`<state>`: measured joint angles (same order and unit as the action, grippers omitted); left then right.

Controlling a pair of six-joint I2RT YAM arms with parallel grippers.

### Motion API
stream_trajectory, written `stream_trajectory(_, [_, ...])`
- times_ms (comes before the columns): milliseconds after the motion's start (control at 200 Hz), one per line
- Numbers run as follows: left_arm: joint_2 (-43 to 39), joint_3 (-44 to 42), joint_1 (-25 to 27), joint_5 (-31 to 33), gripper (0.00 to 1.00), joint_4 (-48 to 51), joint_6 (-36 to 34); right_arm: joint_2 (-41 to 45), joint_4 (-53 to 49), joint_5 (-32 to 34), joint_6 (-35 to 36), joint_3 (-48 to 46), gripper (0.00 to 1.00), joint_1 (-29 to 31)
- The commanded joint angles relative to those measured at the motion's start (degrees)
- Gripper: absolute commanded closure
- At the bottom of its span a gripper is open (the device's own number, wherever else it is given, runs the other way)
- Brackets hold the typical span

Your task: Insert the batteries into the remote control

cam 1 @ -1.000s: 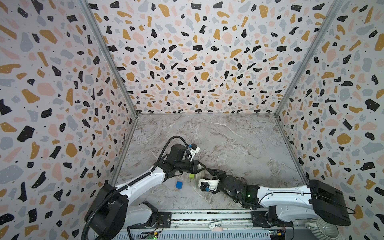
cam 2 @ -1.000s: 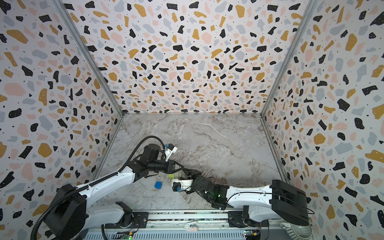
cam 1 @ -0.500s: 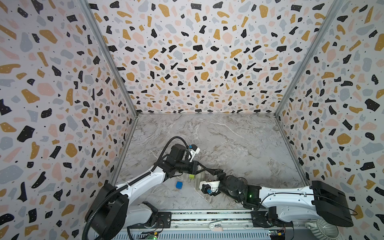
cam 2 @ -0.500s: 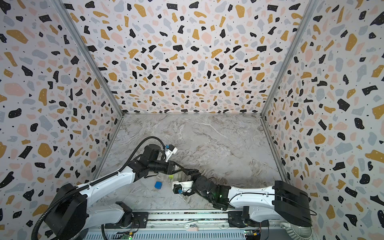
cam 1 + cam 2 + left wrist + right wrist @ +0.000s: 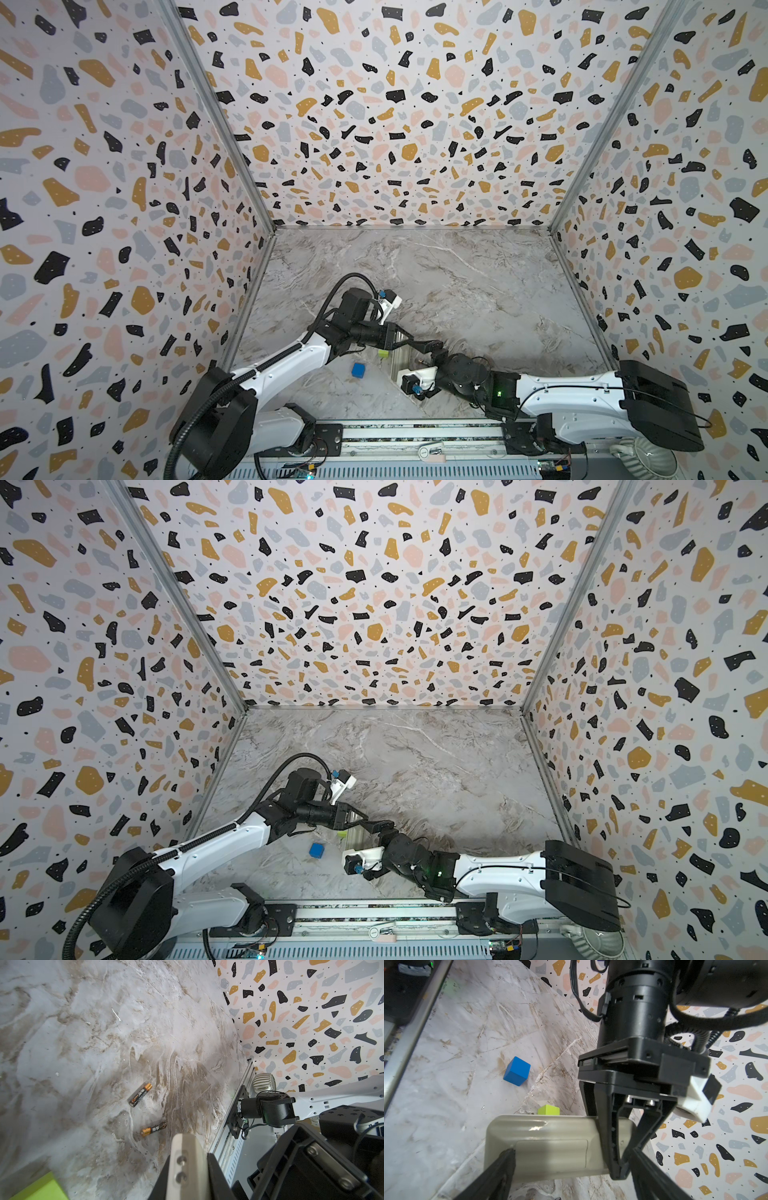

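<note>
Terrazzo-print walls point(image 5: 395, 124) close in on three sides, speckled black, mustard, pink and grey. Metal strips point(image 5: 217, 112) run down both back corners. Below, a scuffed grey-brown marbled floor point(image 5: 478, 282) lies under soft, even light.

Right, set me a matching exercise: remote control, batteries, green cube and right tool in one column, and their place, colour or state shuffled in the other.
Things
1. remote control
2. batteries
3. green cube
4. right tool

Place, colour or state
A. jaws open, one finger on each side of the remote control
B. black with gold ends, lying apart on the marble table
C. clamped at one end in the left tool
D. on the table beside the remote control

Pairs: 1-C, 2-B, 3-D, 4-A
</note>
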<state>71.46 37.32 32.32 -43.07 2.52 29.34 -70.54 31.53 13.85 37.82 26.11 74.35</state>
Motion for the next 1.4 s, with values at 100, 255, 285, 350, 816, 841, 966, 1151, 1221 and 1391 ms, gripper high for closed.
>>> stream_trajectory(100, [-0.9,-0.6,-0.1,-2.0,1.00,-2.2,0.4,-0.5,-0.8,-0.8,-0.4,1.3,0.07,0.3])
stream_trajectory(255, [-0.9,-0.6,-0.1,-1.9,1.00,-2.1,0.3,-0.3,-0.9,-1.4,-0.5,1.3,0.06,0.3])
stream_trajectory(285, [-0.9,-0.6,-0.1,-1.9,1.00,-2.0,0.2,-0.1,-0.9,-1.5,-0.6,1.3,0.06,0.3])
stream_trajectory(350, [-0.8,-0.6,-0.1,-1.8,1.00,-1.9,0.2,0.4,-0.9,-2.2,-0.8,1.1,0.06,0.3])
stream_trajectory(816, [-0.8,-0.6,-0.1,-1.8,1.00,-1.8,0.1,1.5,-0.6,-2.4,-1.6,0.7,0.08,-0.2])
stream_trajectory(841, [-0.9,-0.6,-0.1,-1.8,1.00,-1.8,0.1,1.4,-0.6,-2.1,-1.6,0.8,0.08,-0.3])
stream_trajectory(966, [-1.0,-0.7,-0.1,-1.8,1.00,-1.8,0.1,-0.1,-1.2,-0.5,-1.1,1.4,0.08,-0.2])
stream_trajectory(1151, [-1.0,-0.8,-0.1,-1.9,1.00,-2.0,0.2,-0.9,-1.3,-0.3,-1.1,1.8,0.08,-0.2])
stream_trajectory(1221, [-1.0,-0.8,-0.1,-2.0,1.00,-2.2,0.3,-1.1,-1.2,-0.1,-1.1,1.8,0.08,-0.2])
stream_trajectory(1391, [-1.1,-1.1,-0.1,-2.5,1.00,-2.6,0.5,-2.1,-0.6,2.2,-0.7,1.9,0.08,-0.2])
